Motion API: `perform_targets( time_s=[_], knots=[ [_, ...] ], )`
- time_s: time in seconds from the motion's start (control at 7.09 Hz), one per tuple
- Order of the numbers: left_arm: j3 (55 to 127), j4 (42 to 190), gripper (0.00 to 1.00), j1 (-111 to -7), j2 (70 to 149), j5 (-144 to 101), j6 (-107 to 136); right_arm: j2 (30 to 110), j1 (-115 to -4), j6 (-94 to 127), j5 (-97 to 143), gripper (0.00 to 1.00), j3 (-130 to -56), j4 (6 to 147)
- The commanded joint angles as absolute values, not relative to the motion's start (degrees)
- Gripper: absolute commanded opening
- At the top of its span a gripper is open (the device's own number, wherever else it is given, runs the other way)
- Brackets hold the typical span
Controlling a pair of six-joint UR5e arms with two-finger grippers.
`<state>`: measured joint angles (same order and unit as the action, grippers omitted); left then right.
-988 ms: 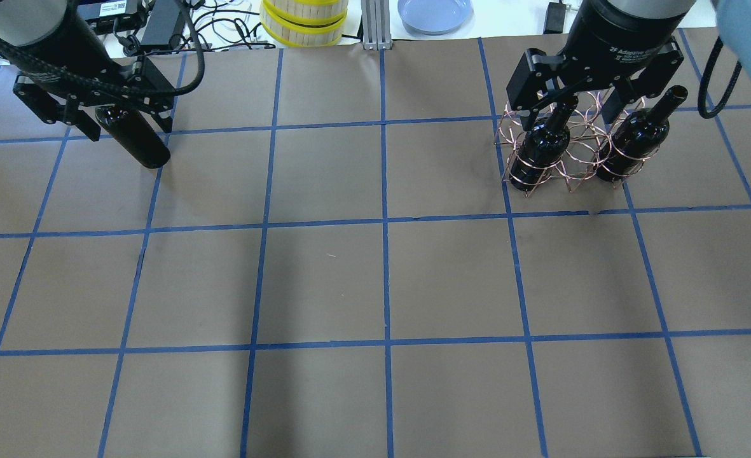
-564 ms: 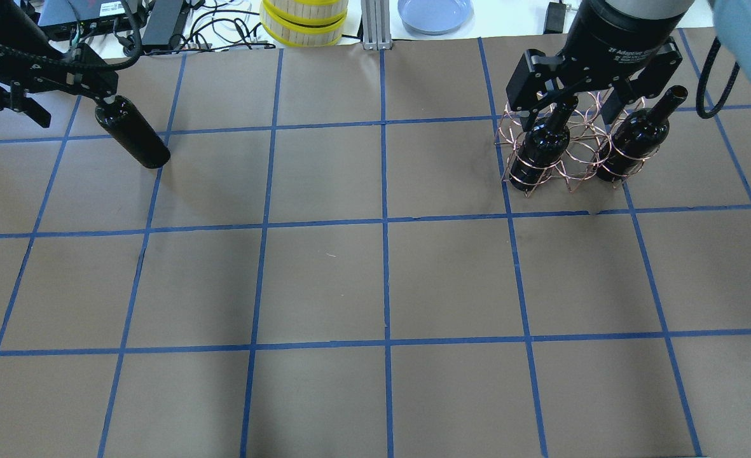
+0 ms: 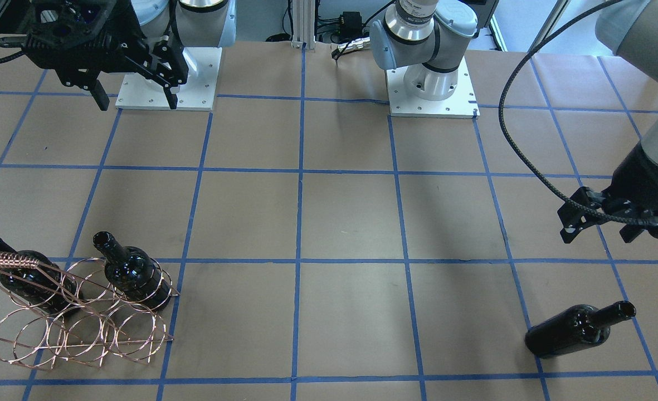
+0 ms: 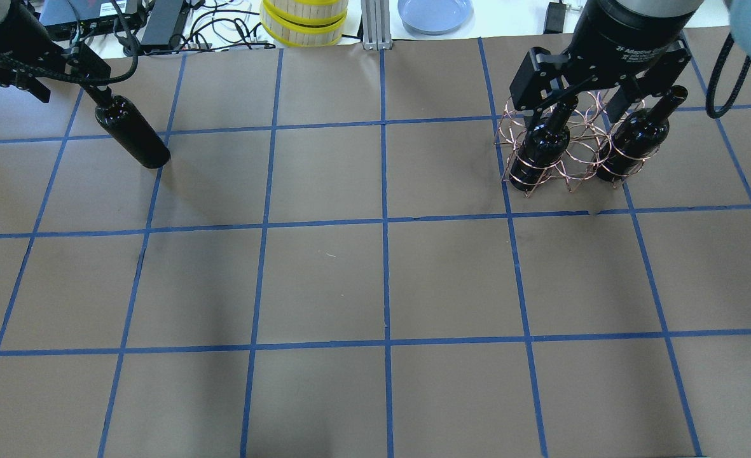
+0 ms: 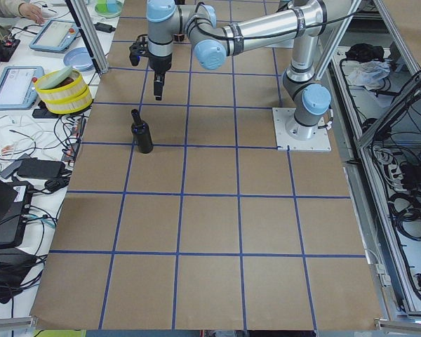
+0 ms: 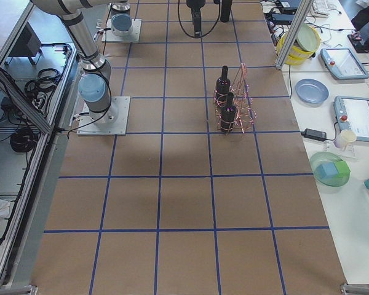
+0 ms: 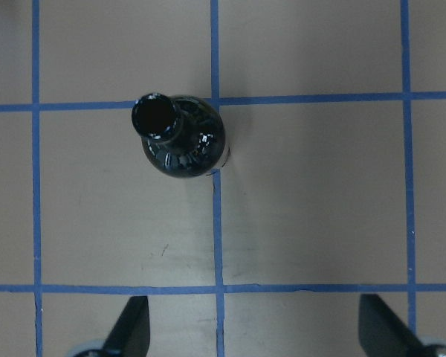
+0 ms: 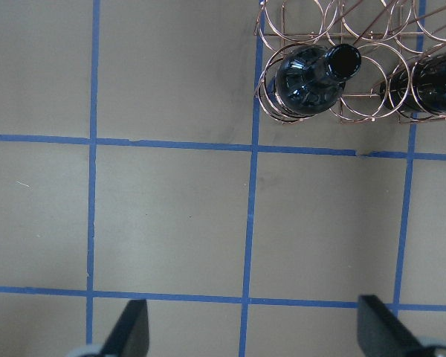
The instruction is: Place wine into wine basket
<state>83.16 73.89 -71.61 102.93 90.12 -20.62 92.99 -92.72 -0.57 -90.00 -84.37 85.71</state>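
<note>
Tabletop (image 4: 324, 286) on my feed: brown paper with a blue tape grid. Loose wine bottle (image 4: 132, 137) is glossy near-black with no label; racked bottles (image 4: 544, 147) are the same. Wine basket (image 4: 580, 150) is copper-coloured wire rings. Left end effector (image 3: 596, 234) and right end effector (image 3: 137, 104) are both black. Plate (image 4: 434, 13) past the back edge is grey-blue.

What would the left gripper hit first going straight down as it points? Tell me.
The left gripper would likely meet bare table; the standing wine bottle is off its line.
</note>
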Motion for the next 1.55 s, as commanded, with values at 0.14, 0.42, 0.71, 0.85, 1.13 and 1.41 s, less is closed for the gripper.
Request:
perform_targets(
  time_s=[0.14, 0.42, 0.71, 0.85, 1.13, 1.41],
  knots=[
    [82.1, 68.7, 1.0, -68.7, 108.4, 89.4, -28.0, 94.0, -92.6, -0.3, -91.0, 1.0, -84.4, 85.4],
    [82.0, 67.7, 1.0, -68.6, 109.8, 89.5, -28.1, 99.0, -92.7, -0.4, -90.9, 1.0, -84.7, 78.8],
    [82.0, 63.0, 1.0, -68.6, 111.4, 87.4, -28.1, 102.6, -92.1, -0.8, -95.4, 1.0, -83.4, 77.5],
    [82.0, 62.1, 1.0, -68.6, 111.7, 87.0, -28.1, 104.2, -92.4, -0.1, -101.1, 1.0, -84.3, 76.9],
    [81.9, 61.3, 0.99, -68.6, 112.3, 87.0, -28.2, 100.4, -92.3, 0.1, -94.5, 1.0, -83.4, 71.8],
    [81.9, 60.1, 0.96, -68.6, 112.9, 87.1, -29.7, 98.5, -91.8, -0.2, -93.3, 1.0, -82.5, 71.1]
  ],
)
